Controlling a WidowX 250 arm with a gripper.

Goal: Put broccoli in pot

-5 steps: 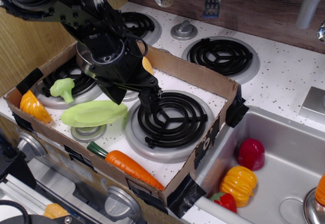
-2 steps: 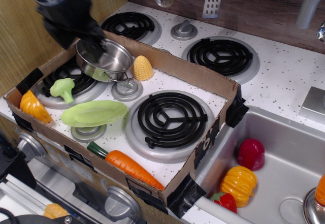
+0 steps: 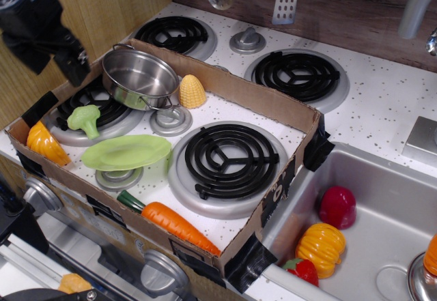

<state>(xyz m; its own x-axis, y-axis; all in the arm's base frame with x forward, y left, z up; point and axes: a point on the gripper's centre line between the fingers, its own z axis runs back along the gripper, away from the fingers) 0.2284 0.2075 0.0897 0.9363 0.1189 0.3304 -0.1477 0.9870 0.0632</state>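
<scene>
At upper left, above the cardboard tray's left corner: black robot gripper, blurred, its fingertips pointing down and right. Whether the jaws stand apart or closed cannot be told; nothing is seen in its hold.

Just right of the gripper: small shiny stainless-steel round pot with low straight walls and thin wire loop handles, tilted, resting on the rear edge of the left burner and against the tray's back wall. Apart from the gripper.

Below the gripper, slightly right: small light-green plastic broccoli floret with a bumpy crown and a short thick stem, lying on the black coil burner at the tray's left. Outside the pot, just below and left of it, not touching the gripper.

Below and left of the gripper: orange ridged plastic vegetable, in the tray's left corner.

Further right, beyond the pot: yellow plastic corn piece, upright, just beside the pot's right handle.

Below the broccoli: flat lime-green plate, partly over a round silver knob.

Far below and right of the gripper: orange plastic carrot with green top, along the tray's front wall.

Containing all the above: shallow brown cardboard tray with black tape at its corners, set over a toy stove.

Well right, in the steel sink: red, orange and red-green plastic vegetables.
</scene>
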